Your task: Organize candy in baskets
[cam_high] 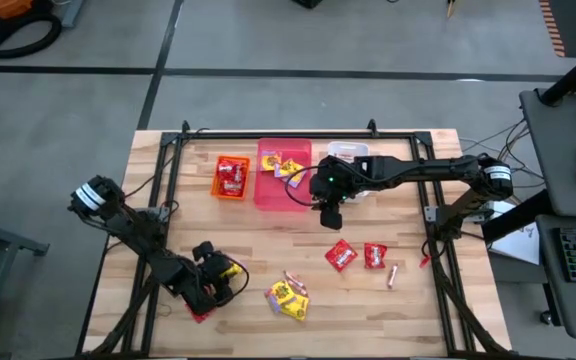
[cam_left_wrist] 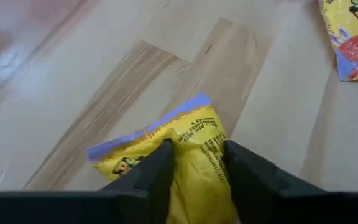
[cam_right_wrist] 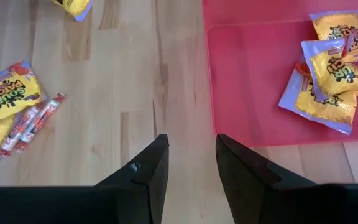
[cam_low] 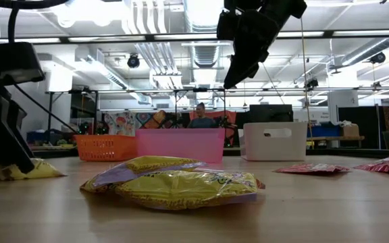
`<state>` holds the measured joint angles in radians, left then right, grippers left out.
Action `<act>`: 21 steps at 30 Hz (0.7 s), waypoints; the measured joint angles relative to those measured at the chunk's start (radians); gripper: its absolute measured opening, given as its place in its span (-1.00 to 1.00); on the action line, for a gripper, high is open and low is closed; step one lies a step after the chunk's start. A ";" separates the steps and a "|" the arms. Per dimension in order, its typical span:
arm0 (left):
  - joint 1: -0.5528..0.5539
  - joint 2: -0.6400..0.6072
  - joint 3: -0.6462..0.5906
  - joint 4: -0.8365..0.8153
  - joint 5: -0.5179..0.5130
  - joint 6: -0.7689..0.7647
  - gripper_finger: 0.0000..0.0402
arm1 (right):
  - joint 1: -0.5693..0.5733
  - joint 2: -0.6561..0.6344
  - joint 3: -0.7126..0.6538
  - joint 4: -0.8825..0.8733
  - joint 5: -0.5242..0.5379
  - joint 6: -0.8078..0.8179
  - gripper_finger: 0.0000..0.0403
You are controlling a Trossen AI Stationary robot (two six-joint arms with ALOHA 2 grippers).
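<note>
The left gripper [cam_left_wrist: 194, 168] is closing on a yellow plastic candy packet [cam_left_wrist: 188, 158] between its jaws. The right gripper [cam_right_wrist: 191, 168] hangs open and empty, just beside the pink-red plastic basket [cam_right_wrist: 253, 81].

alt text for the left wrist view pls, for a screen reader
The left pincer straddles a yellow candy packet lying on the wooden table, one dark finger on each side. Part of another yellow packet shows farther off.

The high view looks straight down on the whole surface [cam_high: 298, 240]. The low view looks level across it toward the baskets and room. Each wrist view looks down close; the right shares the pink basket [cam_right_wrist: 272, 81] with both.
</note>
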<state>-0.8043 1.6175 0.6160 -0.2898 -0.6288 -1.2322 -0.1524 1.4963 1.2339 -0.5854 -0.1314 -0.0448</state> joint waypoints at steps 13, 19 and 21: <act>-0.004 -0.094 0.021 -0.045 -0.066 0.171 -0.99 | 0.021 0.000 -0.036 0.164 -0.008 -0.050 -0.38; -0.004 -0.256 0.021 -0.031 -0.284 0.336 -1.00 | 0.062 0.000 -0.095 0.401 -0.020 -0.133 -0.38; -0.004 -0.326 0.021 0.001 -0.355 0.393 -1.00 | 0.075 0.000 -0.120 0.492 -0.050 -0.162 -0.38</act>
<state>-0.8082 1.2917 0.6369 -0.2886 -0.9834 -0.8388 -0.0771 1.4963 1.1136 -0.0936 -0.1819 -0.2069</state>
